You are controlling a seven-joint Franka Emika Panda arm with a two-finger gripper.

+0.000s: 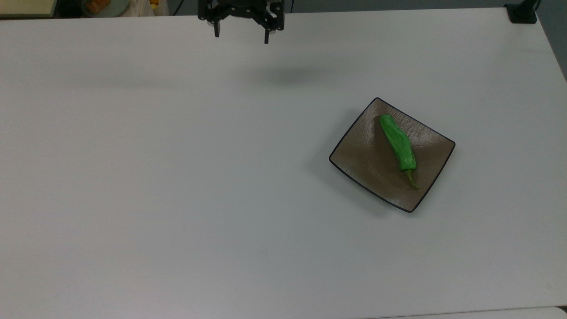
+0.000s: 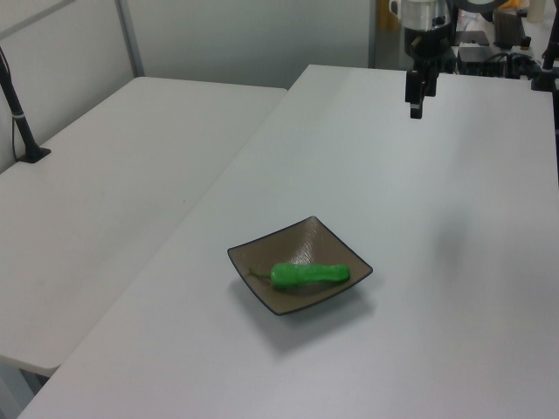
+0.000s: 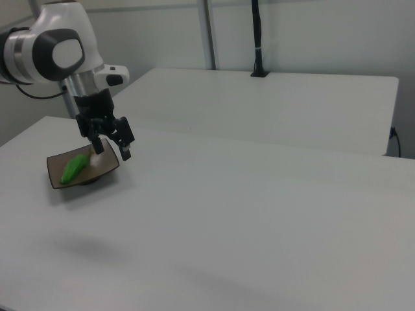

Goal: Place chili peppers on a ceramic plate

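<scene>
A glossy green chili pepper lies on the square brown ceramic plate, its stem toward the table's near side in the top view. The plate rests on the white table, right of centre in the top view. My gripper is open and holds nothing. It hangs high over the table's far edge in the top view, well away from the plate. Seen from the right view, the gripper overlaps the plate's right edge.
The white table spreads wide around the plate. A second white table stands beside it. Black clamp posts sit at table corners. Clutter lies beyond the top view's upper left edge.
</scene>
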